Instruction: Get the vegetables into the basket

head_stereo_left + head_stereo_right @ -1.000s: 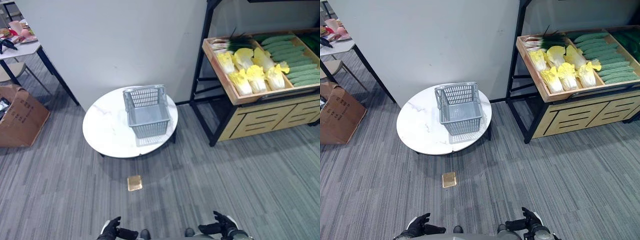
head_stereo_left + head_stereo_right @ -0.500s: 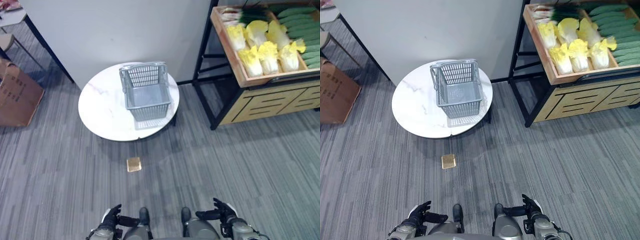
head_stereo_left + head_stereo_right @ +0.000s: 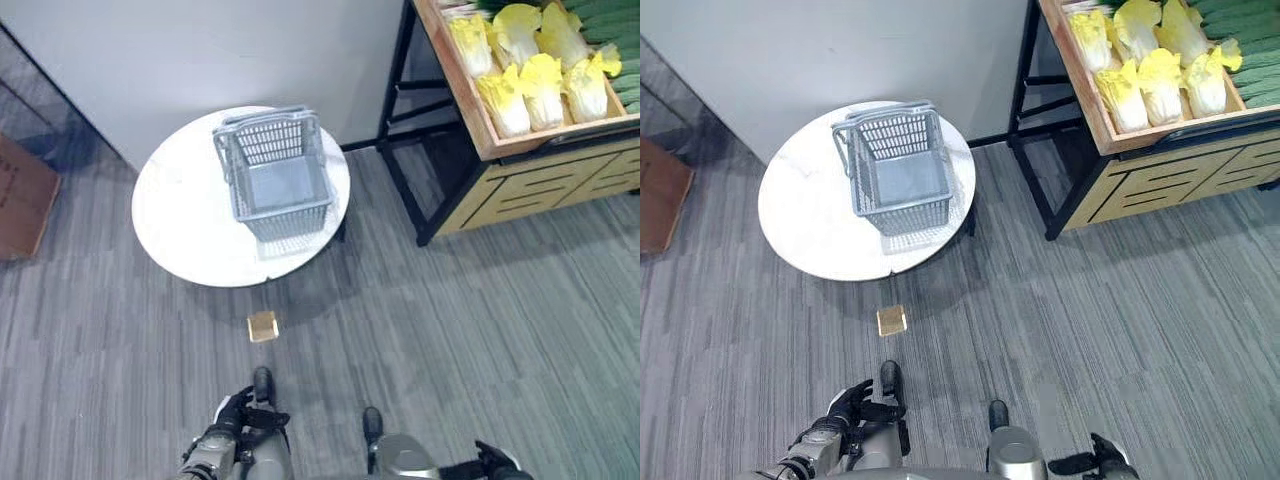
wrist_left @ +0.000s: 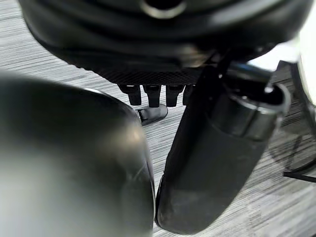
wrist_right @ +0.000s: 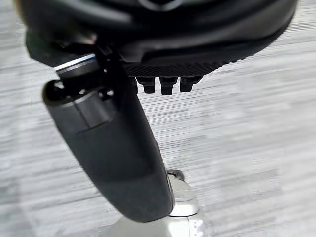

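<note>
One grey basket (image 3: 272, 178) at round table's (image 3: 175, 225) rear edge; six cabbages (image 3: 1160, 72) on shelf (image 3: 1160, 165); left hand (image 3: 852, 402), right hand (image 3: 1102, 458): fingers relaxed, empty.

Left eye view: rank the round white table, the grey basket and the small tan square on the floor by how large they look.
1. Round white table, largest.
2. Grey basket, standing on the table and covering a part of its top.
3. Small tan square on the carpet, clearly smallest, though it lies nearer the camera.

Grey basket (image 3: 274, 180) upright, empty; yellow cabbages (image 3: 540, 85) on wooden shelf (image 3: 480, 140).
</note>
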Motion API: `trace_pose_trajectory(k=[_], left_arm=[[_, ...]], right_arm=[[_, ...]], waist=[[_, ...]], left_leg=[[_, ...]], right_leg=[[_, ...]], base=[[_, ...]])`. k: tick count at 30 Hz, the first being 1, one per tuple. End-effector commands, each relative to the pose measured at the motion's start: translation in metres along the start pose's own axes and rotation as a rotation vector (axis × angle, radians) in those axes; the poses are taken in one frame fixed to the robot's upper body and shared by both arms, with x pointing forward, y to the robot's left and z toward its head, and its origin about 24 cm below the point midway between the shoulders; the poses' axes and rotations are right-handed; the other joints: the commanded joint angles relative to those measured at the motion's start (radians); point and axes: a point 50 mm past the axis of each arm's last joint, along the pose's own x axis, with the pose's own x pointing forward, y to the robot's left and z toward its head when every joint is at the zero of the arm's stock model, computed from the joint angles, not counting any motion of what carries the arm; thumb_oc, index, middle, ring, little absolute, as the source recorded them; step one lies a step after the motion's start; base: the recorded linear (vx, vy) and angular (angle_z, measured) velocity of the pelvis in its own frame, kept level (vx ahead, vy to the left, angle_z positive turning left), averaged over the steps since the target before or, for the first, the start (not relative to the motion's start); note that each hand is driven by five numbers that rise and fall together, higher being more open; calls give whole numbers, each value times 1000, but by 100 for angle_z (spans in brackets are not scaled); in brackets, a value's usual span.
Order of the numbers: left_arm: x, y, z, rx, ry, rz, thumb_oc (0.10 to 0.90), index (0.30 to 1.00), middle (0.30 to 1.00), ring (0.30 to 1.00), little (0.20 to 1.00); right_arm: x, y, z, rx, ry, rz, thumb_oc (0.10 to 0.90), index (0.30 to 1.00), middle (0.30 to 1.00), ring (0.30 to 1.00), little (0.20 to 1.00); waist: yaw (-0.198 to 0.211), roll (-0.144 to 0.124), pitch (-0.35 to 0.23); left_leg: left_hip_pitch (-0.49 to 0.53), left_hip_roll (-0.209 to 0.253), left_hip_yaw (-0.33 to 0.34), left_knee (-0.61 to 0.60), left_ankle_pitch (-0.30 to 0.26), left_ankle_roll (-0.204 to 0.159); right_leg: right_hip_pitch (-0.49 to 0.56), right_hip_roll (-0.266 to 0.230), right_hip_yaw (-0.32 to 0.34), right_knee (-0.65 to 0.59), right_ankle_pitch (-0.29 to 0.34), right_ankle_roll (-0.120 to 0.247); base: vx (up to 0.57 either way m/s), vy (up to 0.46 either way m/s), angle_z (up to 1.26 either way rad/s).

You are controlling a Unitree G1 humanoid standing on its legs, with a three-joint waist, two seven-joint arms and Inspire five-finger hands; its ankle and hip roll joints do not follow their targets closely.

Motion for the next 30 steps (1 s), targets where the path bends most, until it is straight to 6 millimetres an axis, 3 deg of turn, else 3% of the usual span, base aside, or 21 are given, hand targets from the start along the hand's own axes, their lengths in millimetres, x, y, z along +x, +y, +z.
trace_pose_trajectory(k=[1,2,3,4,5,6,8,11,12,13,14,16,21,30], left_arm=[[-6,15,-22,101,45,33,900,1000,1000,1000,1000],[-5,18,-21,96,42,41,900,1000,1000,1000,1000],[-5,20,-16,85,22,47,900,1000,1000,1000,1000],[-5,20,-16,84,23,47,900,1000,1000,1000,1000],[-4,19,-12,92,8,39,900,1000,1000,1000,1000],[-3,16,-9,95,-2,24,900,1000,1000,1000,1000],[-3,16,-8,84,0,26,900,1000,1000,1000,1000],[-3,18,-10,91,19,32,900,1000,1000,1000,1000],[-3,18,-10,91,19,32,900,1000,1000,1000,1000],[-3,19,-10,94,20,39,900,1000,1000,1000,1000],[-4,19,-14,92,31,39,900,1000,1000,1000,1000],[-5,18,-20,87,47,33,900,1000,1000,1000,1000],[-8,16,-32,74,81,35,900,1000,1000,1000,1000],[-9,16,-38,103,102,37,900,1000,1000,1000,1000]], right_arm=[[-1,14,-2,-48,-20,54,900,1000,1000,1000,1000],[-1,16,1,-48,-29,59,900,1000,1000,1000,1000],[0,20,8,-67,-48,68,900,1000,1000,1000,1000],[0,21,8,-67,-48,68,900,1000,1000,1000,1000],[1,22,16,-69,-71,74,900,1000,1000,1000,1000],[1,27,28,-100,-113,85,900,1000,1000,1000,1000],[1,31,36,-123,-141,100,900,1000,1000,1000,1000],[1,35,43,-120,-159,111,900,1000,1000,1000,1000],[1,35,43,-120,-159,111,900,1000,1000,1000,1000],[0,39,48,-120,-177,122,900,1000,1000,1000,1000],[0,40,48,-138,-174,130,900,1000,1000,1000,1000],[0,40,45,-160,-168,136,900,1000,1000,1000,1000],[0,37,45,-166,-174,130,900,1000,1000,1000,1000],[0,38,35,-179,-144,134,900,1000,1000,1000,1000]], waist=[[-6,-39,-59],[-3,-49,-61],[5,-58,-59],[5,-58,-59],[8,-57,-49],[9,-42,-28],[4,-45,-21],[-6,-53,-14],[-7,-53,-13],[-14,-60,-7],[-21,-68,-4],[-12,-77,-8],[6,-70,-46],[5,-67,-70]], left_leg=[[-53,-55,46,103,7,25],[-52,-70,58,112,-14,41],[-49,-103,70,131,-51,68],[-49,-103,71,132,-51,68],[-29,-127,75,134,-83,95],[22,-155,88,112,-111,125],[72,-173,93,74,-120,130],[115,-184,76,56,-136,117],[115,-184,76,56,-136,117],[127,-190,59,70,-152,112],[144,-198,42,89,-173,111],[147,-202,25,120,-188,105],[159,-163,-7,98,-169,71],[197,-128,-3,9,-128,50]], right_leg=[[-62,-157,74,131,147,118],[-78,-173,83,145,193,121],[-109,-194,89,188,279,118],[-110,-194,90,189,279,118],[-158,-198,76,276,334,104],[-208,-200,-1,388,349,89],[-243,-191,-51,374,328,83],[-273,-166,-94,209,283,100],[-272,-166,-95,209,284,100],[-292,-163,-76,120,289,113],[-304,-160,-34,96,307,128],[-274,-153,-23,80,287,127],[-191,-116,-57,-11,252,105],[-165,-90,-64,-53,247,100]], base=[[292,455,-82],[266,405,-44],[191,287,-22],[241,406,-1],[271,535,15],[335,610,13],[245,307,-6],[209,19,11],[232,-70,40],[219,-95,54],[252,-116,67],[139,-163,84],[70,-202,44],[14,-85,-18]])
